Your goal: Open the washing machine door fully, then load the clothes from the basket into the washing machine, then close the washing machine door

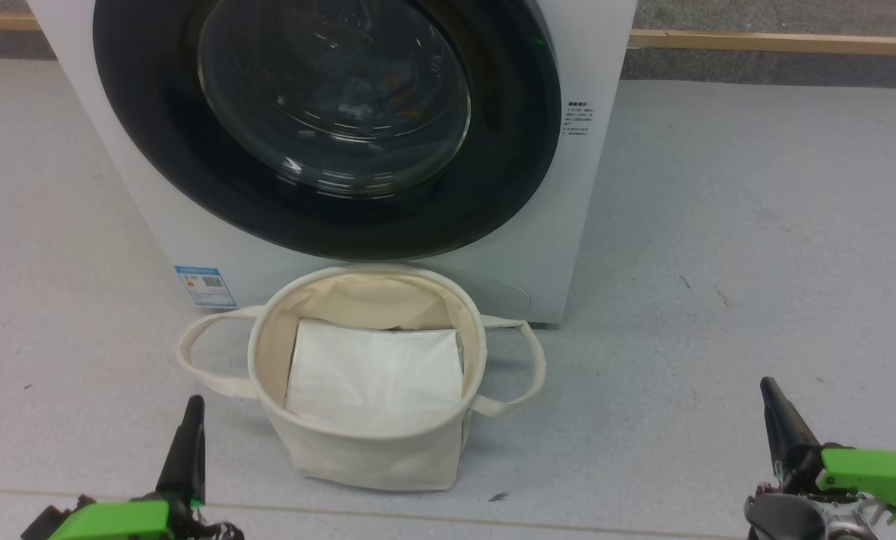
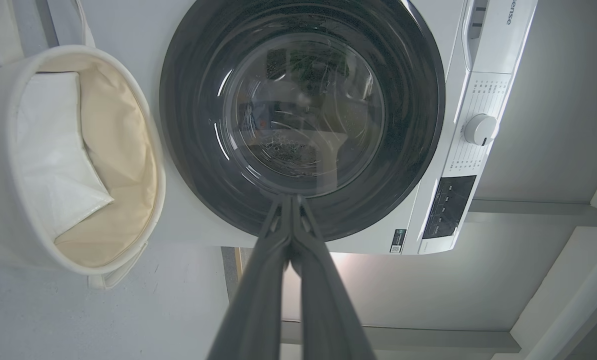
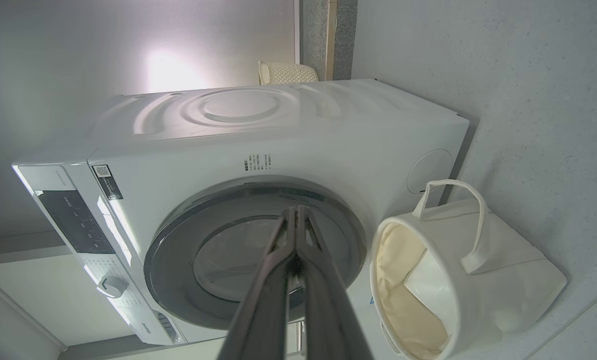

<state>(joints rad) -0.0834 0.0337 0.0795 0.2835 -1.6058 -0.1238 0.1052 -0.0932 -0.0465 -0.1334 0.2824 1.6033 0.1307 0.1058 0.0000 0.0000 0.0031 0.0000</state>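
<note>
The white washing machine [image 1: 545, 240] stands straight ahead with its round black washing machine door [image 1: 155, 150] closed flat against the front. In the door's glass I make out dim blue and orange shapes [image 1: 407, 101], apparently reflections. The cream basket [image 1: 373, 457] sits on the floor just in front of the machine, and inside it lies a flat white piece of clothing. My left gripper [image 1: 193, 403] is at the lower left, shut and holding nothing, short of the basket. My right gripper [image 1: 769, 384] is at the lower right, also shut and holding nothing.
Grey floor spreads to both sides of the machine. A wooden skirting strip [image 1: 778, 41] runs along the wall behind. The machine's control panel carries a white knob [image 2: 480, 129]. A woven pale object [image 3: 288, 72] stands beyond the machine.
</note>
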